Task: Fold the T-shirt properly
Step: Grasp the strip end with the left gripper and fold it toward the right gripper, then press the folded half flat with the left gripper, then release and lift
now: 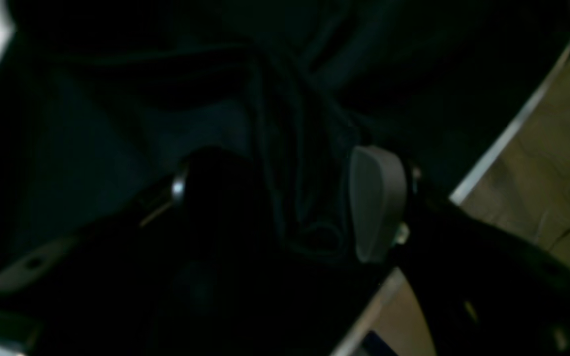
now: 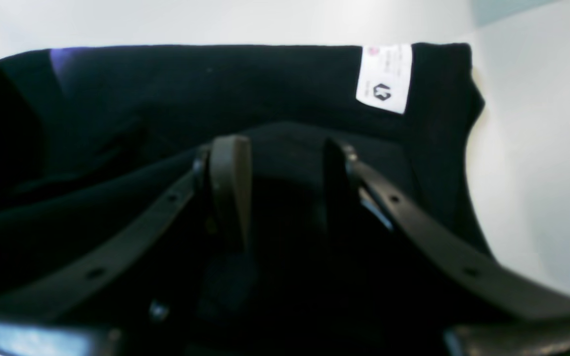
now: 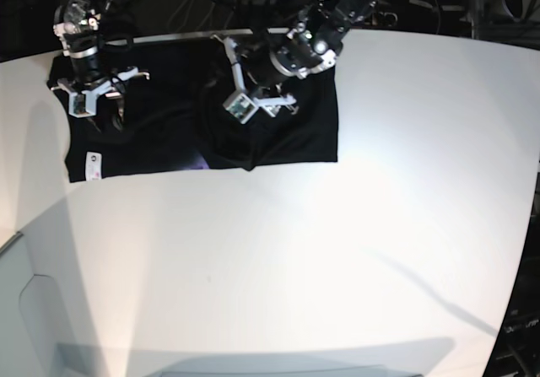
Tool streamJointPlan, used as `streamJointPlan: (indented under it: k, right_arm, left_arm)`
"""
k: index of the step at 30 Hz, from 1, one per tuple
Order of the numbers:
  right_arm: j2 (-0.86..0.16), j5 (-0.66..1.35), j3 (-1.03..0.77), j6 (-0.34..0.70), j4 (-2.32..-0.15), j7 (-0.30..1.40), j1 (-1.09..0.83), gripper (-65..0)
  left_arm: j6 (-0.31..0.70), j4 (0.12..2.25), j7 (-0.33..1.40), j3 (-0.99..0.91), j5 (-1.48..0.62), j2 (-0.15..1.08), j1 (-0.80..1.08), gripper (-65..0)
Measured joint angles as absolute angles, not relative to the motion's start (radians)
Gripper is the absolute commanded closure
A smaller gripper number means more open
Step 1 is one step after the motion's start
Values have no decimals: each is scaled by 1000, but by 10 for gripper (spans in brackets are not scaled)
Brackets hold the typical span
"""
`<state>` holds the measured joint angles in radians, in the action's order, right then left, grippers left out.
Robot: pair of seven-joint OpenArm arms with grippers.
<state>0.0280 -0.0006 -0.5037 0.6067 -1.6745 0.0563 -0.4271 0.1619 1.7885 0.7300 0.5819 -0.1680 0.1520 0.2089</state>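
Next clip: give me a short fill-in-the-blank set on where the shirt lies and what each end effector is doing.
1. The T-shirt lies on a table whose colour is ____.
2. The small white tag shows in the ____ wrist view.
3. The left end effector has a bunch of ____ fabric between its fingers.
4. The right end effector hangs with its jaws ____.

Missing words: white; right; black; open

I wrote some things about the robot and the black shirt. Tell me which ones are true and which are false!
1. The T-shirt lies on a white table. True.
2. The shirt's tag is red. False: it is white.
3. The left gripper has bunched black cloth between its fingers. True.
4. The shirt hangs in the air. False: it lies on the table.
5. The right gripper holds a cup. False: only black cloth lies below it.
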Motion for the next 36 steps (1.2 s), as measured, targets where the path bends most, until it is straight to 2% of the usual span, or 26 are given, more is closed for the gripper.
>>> streamJointPlan:
  k: [3,8,16,21,24,27,31,36]
  right_arm:
    - [31,-1,-503,607,-1674,58,-427,-252]
    - [30,-1,-506,607,-1674,59,-427,-252]
    - [30,-1,-508,607,-1674,57,-403,-252]
    - [30,-1,-505,607,-1674,59,-407,-252]
    - [31,-2,-505,607,-1674,60,-398,-252]
    - [30,-1,-503,607,-1674,59,-387,-252]
    - [30,-1,-503,607,-1673,59,-389,-252]
    - [30,-1,-503,607,-1671,59,-388,-252]
  left_arm:
    - [162,1789,724,641,-169,131,154,-389]
    - [167,1824,729,627,-175,113,148,-389]
    - [168,2006,720,304,-170,125,269,-389]
    - [168,1987,710,108,-172,124,313,-389]
    - [162,1945,733,68,-167,121,324,-389]
    - [161,1877,723,112,-169,121,296,-389]
    - [161,1785,721,266,-169,115,202,-389]
    - [169,1636,721,410,-170,40,80,-389]
